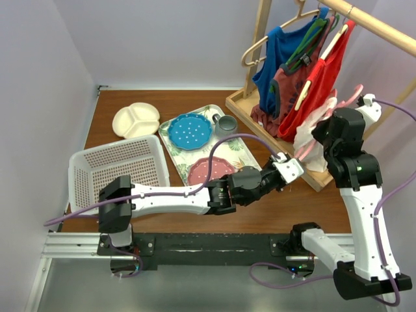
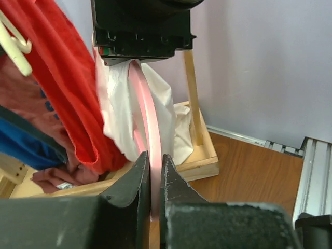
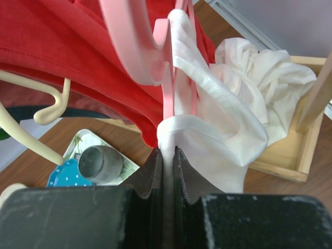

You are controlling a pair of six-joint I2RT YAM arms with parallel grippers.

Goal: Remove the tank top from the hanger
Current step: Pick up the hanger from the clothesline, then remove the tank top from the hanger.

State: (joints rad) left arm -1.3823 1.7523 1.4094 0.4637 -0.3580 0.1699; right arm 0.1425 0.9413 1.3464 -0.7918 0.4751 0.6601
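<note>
My top camera looks down from above and behind my 2 arm bases [image 1: 120,250] across the whole table [image 1: 162,101]. My left wrist camera faces the pink hanger [image 2: 148,119] at close range; my right wrist camera does likewise. All 3 share the white tank top [image 1: 311,133].

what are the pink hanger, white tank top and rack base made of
Pink hanger: looks like smooth plastic, slight sheen. White tank top: soft knit fabric, probably cotton, matte, with folds and stitched hems. Rack base: pale unpainted wood, faint grain.
</note>
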